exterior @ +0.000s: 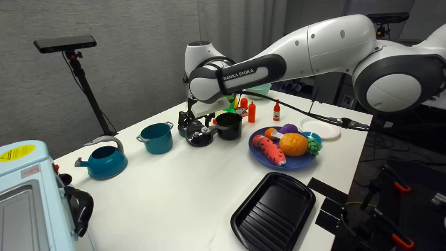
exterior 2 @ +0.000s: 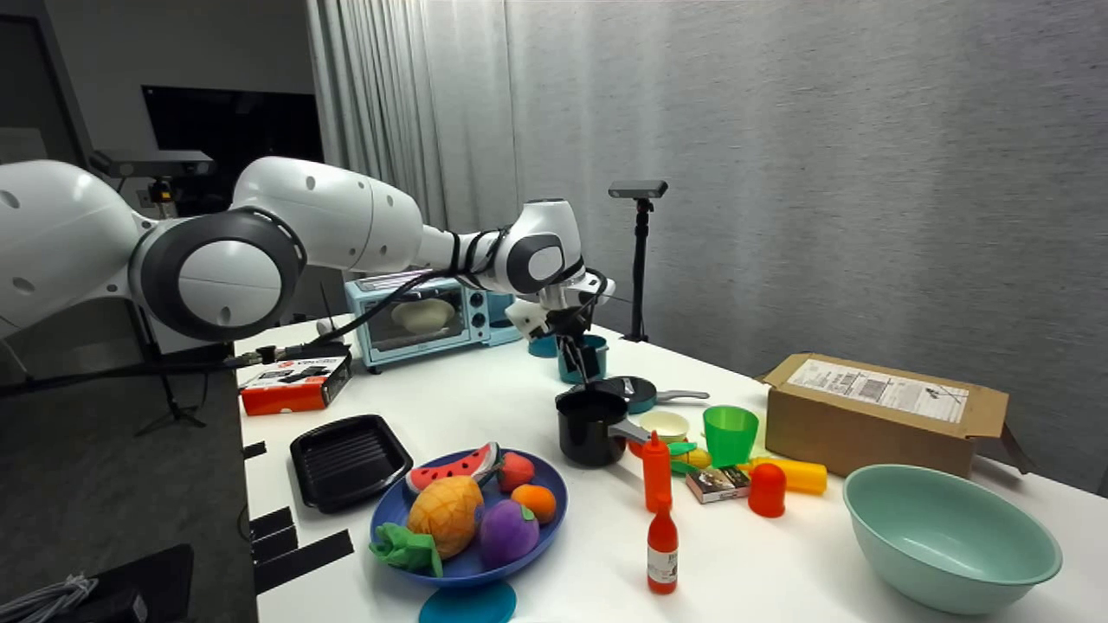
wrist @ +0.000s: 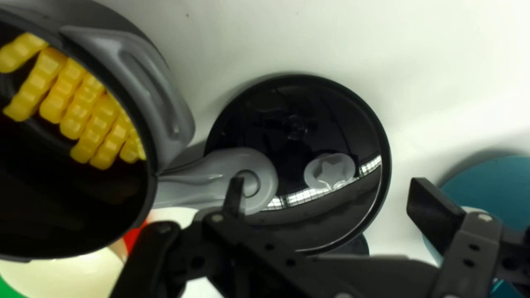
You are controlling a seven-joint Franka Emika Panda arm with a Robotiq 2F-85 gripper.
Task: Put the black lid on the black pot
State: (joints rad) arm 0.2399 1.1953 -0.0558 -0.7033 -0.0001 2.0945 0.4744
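The black lid lies on the table with its grey knob up, beside the black pot; it also shows in an exterior view. The black pot shows in both exterior views and holds yellow corn-like pieces. Its grey long handle reaches over the lid's edge. My gripper is open and empty, above the lid, with the knob between its fingers as seen from the wrist. It also shows in both exterior views. In an exterior view the lid is mostly hidden behind the pot.
A teal pot and teal kettle stand to one side. A pan with a grey handle lies close behind the lid. A blue plate of toy fruit, red bottles and a black tray stand around.
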